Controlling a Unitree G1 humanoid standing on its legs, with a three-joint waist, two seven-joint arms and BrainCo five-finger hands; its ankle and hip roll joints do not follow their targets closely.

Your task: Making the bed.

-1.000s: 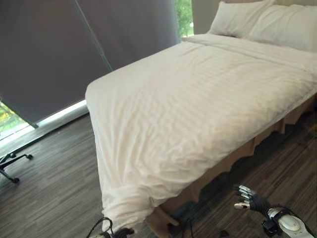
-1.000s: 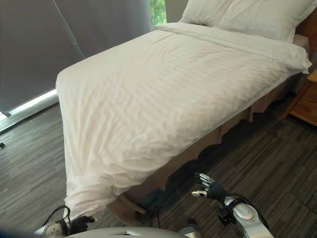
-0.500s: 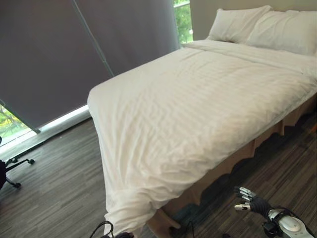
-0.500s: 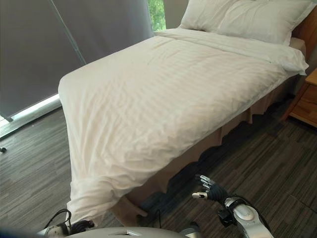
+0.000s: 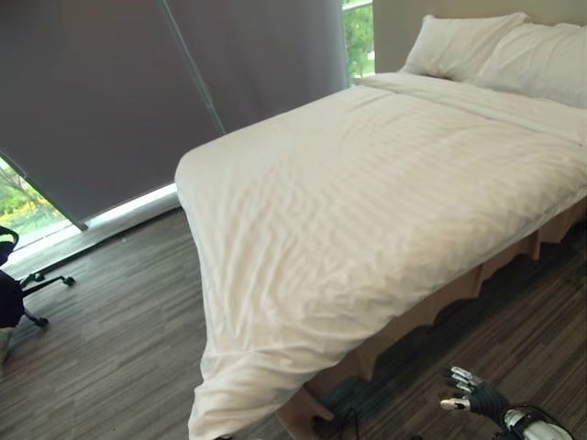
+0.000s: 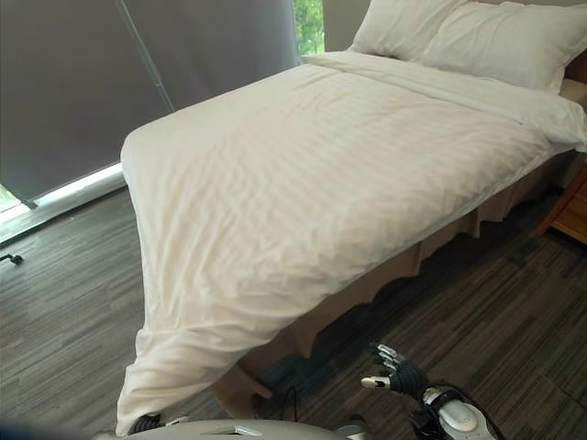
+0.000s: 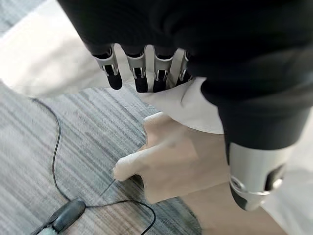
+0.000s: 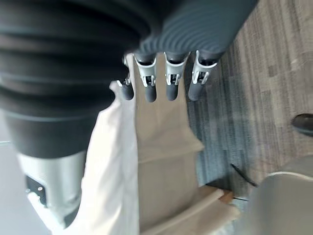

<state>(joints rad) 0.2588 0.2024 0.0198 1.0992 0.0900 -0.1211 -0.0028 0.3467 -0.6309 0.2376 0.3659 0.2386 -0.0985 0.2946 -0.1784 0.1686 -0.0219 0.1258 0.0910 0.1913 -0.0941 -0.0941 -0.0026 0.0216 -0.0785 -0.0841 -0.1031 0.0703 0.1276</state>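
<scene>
1. Since a second ago the whole picture has shifted, so the camera has moved; the white duvet [image 5: 385, 192] lies on the bed as before, and the right hand [image 5: 470, 392] stays low at 5 o'clock, apart from the bedding.
2. Left eye view: the duvet covers the bed from the two pillows [image 5: 500, 50] at 1 o'clock down to a corner that hangs toward the wooden floor [image 5: 101, 348] at 7 o'clock. A tan bed skirt [image 5: 459, 289] shows under the duvet's near edge. Grey blinds [image 5: 110, 82] fill 10 to 12 o'clock, and an office chair base [image 5: 37, 284] sits at 9 o'clock.
3. Right eye view: the right hand [image 6: 396, 374] hovers over the floor at 5 o'clock, fingers spread and relaxed, holding nothing. A wooden nightstand [image 6: 573, 211] shows at 3 o'clock.
4. Left wrist view: the left hand [image 7: 146, 73] hangs with straight, loose fingers, gripping nothing, above the duvet's hanging corner [image 7: 54, 63] and a fold of the tan bed skirt [image 7: 161, 166].
5. Right wrist view: the right hand's fingers [image 8: 168, 78] point straight over the bed skirt [image 8: 164, 161], with the duvet's edge [image 8: 115, 166] just beside it.
</scene>
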